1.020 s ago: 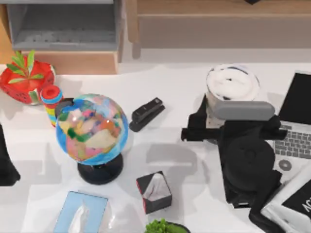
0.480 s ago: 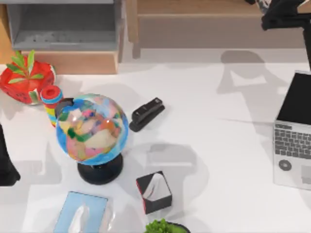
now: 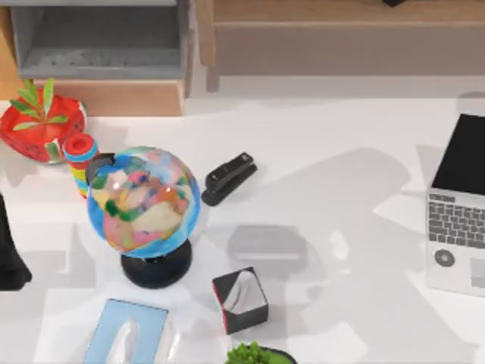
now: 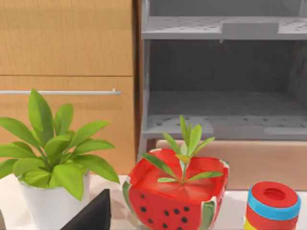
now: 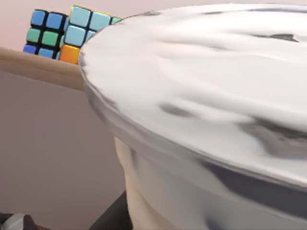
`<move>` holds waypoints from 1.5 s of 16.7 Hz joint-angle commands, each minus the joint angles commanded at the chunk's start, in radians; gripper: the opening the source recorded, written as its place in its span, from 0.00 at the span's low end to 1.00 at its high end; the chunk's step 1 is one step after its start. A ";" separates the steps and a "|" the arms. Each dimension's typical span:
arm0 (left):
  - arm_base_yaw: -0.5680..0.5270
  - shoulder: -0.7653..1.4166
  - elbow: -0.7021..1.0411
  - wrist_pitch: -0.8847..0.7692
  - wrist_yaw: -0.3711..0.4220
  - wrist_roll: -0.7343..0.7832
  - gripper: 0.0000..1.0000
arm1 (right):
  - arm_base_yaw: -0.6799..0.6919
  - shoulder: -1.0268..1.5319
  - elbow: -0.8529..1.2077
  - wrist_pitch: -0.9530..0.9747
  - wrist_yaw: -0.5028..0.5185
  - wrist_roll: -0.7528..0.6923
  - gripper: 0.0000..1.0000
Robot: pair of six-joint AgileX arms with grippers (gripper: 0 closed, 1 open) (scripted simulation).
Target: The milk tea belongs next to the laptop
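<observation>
The white tabletop [image 3: 326, 227] runs up to a wooden cabinet with a grey shelf unit [image 3: 98, 38] along its far edge. The laptop [image 3: 460, 205] lies open at the right edge, screen toward the far side. A colourful globe [image 3: 144, 201] on a black foot stands in the left half. A light-blue tissue box [image 3: 125, 334] lies at the near edge, and a small black tissue box [image 3: 240, 299] stands just to its right. A leafy green plant [image 3: 254, 355] pokes in at the near edge.

A watermelon pot [image 3: 42, 125] stands at the far left corner, with a striped cylinder [image 3: 79, 155] just beside it. A black stapler [image 3: 229, 177] lies near the globe, toward the far edge.

The left arm [image 3: 9, 250] is parked at the left edge; whether the left gripper is apart or together cannot be told.

The milk tea [image 5: 201, 110] is right up against the right wrist camera, foamy white top uppermost. A wooden ledge [image 5: 38, 67] behind it carries a puzzle cube [image 5: 62, 31]. The right gripper is clamped on the cup.
</observation>
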 joint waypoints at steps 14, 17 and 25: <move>0.000 0.000 0.000 0.000 0.000 0.000 1.00 | -0.455 0.110 -0.321 -0.161 -0.286 -0.061 0.00; 0.000 0.000 0.000 0.000 0.000 0.000 1.00 | -0.451 0.108 -0.319 -0.159 -0.286 -0.059 0.00; 0.000 0.000 0.000 0.000 0.000 0.000 1.00 | -0.416 0.148 -0.326 -0.039 -0.358 -0.024 0.00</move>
